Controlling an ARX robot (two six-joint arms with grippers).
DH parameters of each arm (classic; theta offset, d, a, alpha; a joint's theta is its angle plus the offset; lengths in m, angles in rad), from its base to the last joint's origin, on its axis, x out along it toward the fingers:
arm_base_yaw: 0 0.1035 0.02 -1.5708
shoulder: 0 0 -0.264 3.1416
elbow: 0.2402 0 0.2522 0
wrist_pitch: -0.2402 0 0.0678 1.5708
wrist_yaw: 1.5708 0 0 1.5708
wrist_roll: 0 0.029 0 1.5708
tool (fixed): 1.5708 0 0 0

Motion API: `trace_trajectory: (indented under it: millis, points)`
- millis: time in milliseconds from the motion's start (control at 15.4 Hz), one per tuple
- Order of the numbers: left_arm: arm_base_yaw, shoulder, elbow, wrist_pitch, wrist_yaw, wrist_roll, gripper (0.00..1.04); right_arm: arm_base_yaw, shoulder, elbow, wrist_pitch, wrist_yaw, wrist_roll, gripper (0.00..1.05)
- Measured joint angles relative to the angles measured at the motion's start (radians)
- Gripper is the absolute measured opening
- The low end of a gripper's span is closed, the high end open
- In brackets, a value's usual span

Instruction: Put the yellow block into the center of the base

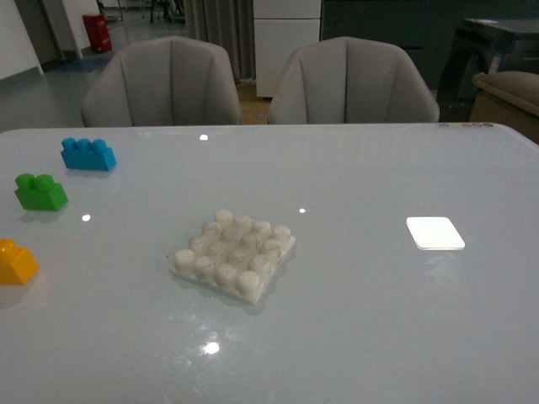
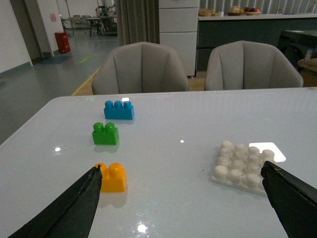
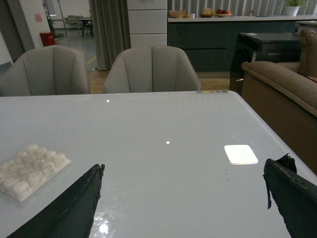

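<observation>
Now left gripper (image 2: 181,168) and right gripper (image 3: 183,166) gape empty — yellow block (image 2: 113,177) apart from base (image 2: 240,166).

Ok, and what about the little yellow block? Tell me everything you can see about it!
The yellow block is a small yellow-orange brick, shiny like plastic, with two round studs on top. It stands studs-up on the pale glossy table, on the robot's left, nearest of three bricks in a row; the green brick sits behind it with a gap. Only the table touches it. The white base lies apart to its right.
</observation>
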Motion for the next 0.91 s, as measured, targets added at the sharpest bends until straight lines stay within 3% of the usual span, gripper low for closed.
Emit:
trace_trajectory:
  millis: [520, 585, 780, 845, 910]
  points:
    - [0.0, 0.0, 0.0, 0.0, 0.0, 0.0, 0.98, 0.0, 0.0, 0.0, 0.0, 0.0, 0.0, 0.98]
    - [-0.031, 0.023, 0.031, -0.113, -0.076, -0.018, 0.98, 0.0, 0.0, 0.0, 0.0, 0.0, 0.0, 0.98]
    - [-0.158, 0.132, 0.087, -0.188, -0.245, -0.067, 0.98, 0.0, 0.0, 0.0, 0.0, 0.0, 0.0, 0.98]
    - [-0.185, 0.126, 0.099, -0.176, -0.265, -0.08, 0.98, 0.0, 0.0, 0.0, 0.0, 0.0, 0.0, 0.98]
    - [-0.154, 0.151, 0.108, -0.118, -0.217, -0.084, 0.98, 0.0, 0.0, 0.0, 0.0, 0.0, 0.0, 0.98]
